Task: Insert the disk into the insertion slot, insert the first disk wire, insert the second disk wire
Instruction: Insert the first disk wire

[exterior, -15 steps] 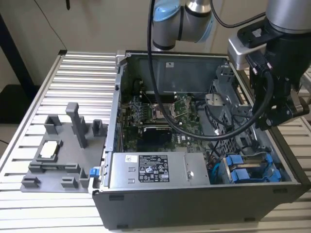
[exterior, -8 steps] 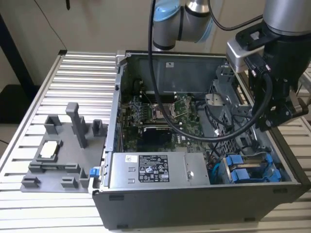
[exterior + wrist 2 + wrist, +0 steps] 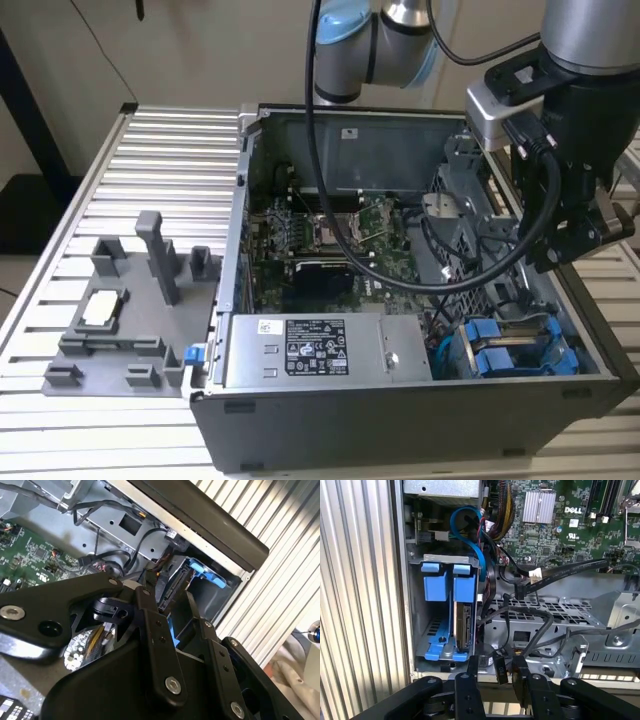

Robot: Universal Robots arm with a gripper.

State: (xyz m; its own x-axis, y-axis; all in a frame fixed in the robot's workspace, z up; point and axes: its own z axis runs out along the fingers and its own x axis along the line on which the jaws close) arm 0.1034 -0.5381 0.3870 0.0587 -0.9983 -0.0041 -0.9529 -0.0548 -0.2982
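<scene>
The disk (image 3: 465,626) sits edge-on inside the insertion slot (image 3: 418,630), a grey sheet-metal bay, with its blue carrier front (image 3: 462,587) beside another blue carrier (image 3: 435,586). In the exterior view the blue carriers (image 3: 508,350) lie at the case's front right corner. My gripper (image 3: 496,672) hovers beside the bay at the case's edge, its fingers (image 3: 472,669) open around a small black wire connector (image 3: 498,670). In the second wrist view the same connector (image 3: 171,587) sits between the fingertips of the gripper (image 3: 169,591), its cable trailing into the case. In the exterior view the gripper (image 3: 572,245) hangs over the case's right side.
The open computer case (image 3: 400,420) lies on a slatted metal table (image 3: 170,150). Inside are a green motherboard (image 3: 330,240), a silver labelled box (image 3: 320,350) and loose black cables (image 3: 555,575). A grey fixture plate (image 3: 120,320) stands at the exterior view's left.
</scene>
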